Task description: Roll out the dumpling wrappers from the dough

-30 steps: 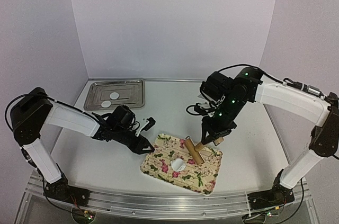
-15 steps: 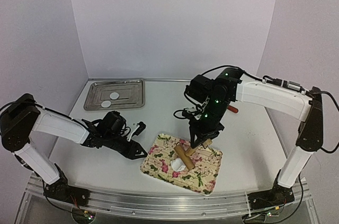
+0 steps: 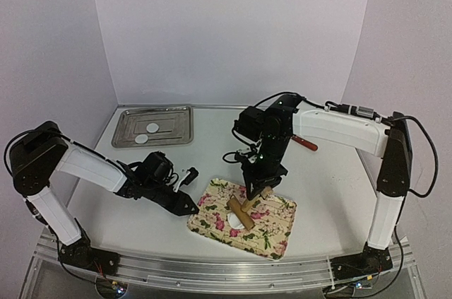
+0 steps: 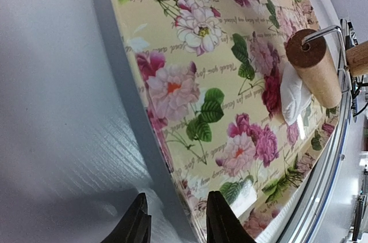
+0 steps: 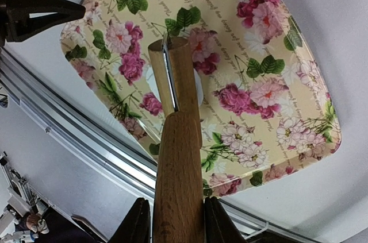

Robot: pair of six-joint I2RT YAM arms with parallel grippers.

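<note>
1. Here, the right gripper (image 5: 172, 220) is pinching the rolling pin (image 5: 175, 157) and flattening a wrapper (image 4: 293, 96) at the middle of the tray (image 4: 172, 139).
2. The left gripper (image 4: 178, 226), fingers spread, is straddling the tray's left edge; the next move is probably calling for clamping before rolling.

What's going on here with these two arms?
The right gripper holds a rolling pin by its handle, with the roller on a white piece of dough on the floral tray. The left gripper straddles that tray's left edge, jaws either side of the rim. Two dumpling wrappers lie in the metal tray at the back.
</note>
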